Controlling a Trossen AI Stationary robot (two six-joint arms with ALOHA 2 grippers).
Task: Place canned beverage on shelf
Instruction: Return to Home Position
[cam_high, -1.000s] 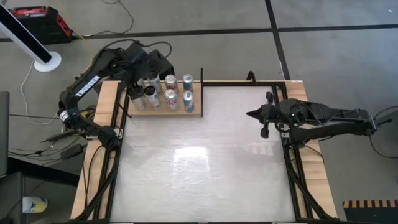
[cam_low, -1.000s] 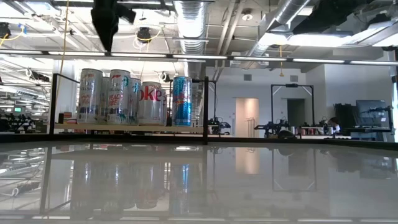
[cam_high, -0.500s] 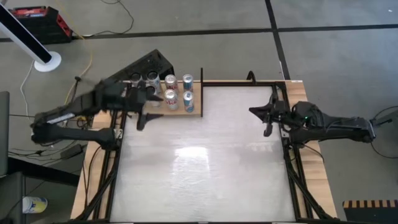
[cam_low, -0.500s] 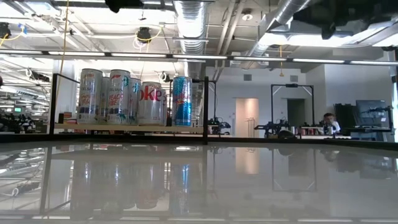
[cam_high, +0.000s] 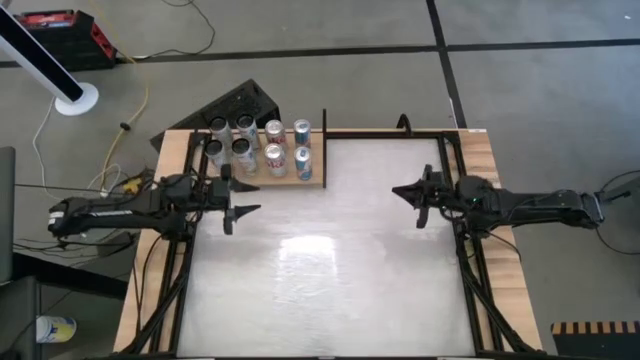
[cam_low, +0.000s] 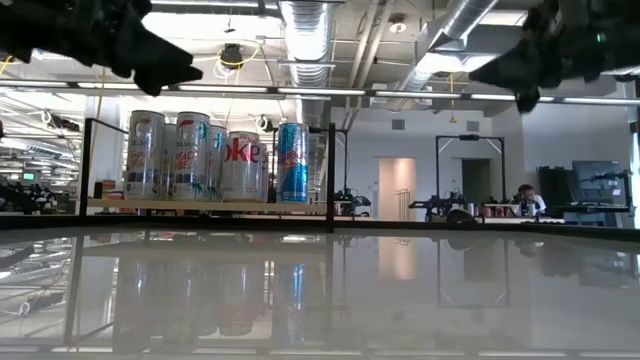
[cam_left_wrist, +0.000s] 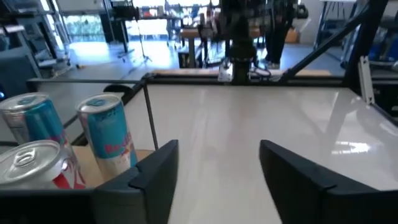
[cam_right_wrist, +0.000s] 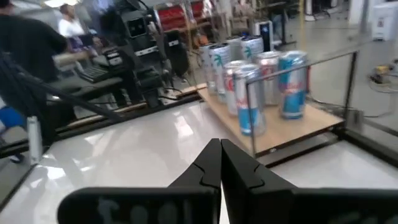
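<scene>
Near the shelf (cam_high: 268, 180) edge, apparently clear, left hand (cam_high: 246, 198) hangs apart; right hand (cam_high: 400, 192) together.

The silver can (cam_low: 243, 160) on the shelf (cam_low: 200, 206) has the red letters "oke" on its side. The blue can (cam_low: 292, 162) beside it has writing too, but it is too small to read.

Glossy white tabletop (cam_high: 320, 270), between the jaws of the left gripper (cam_high: 252, 197) and right gripper (cam_high: 400, 191). Black case (cam_high: 238, 102) on the floor, past the table edge, nearer the left jaws. Round white stand base (cam_high: 76, 98) and red-black box (cam_high: 62, 27), well behind the left jaws. Person (cam_low: 527, 197), in the room far off to one side of the right jaws.
</scene>
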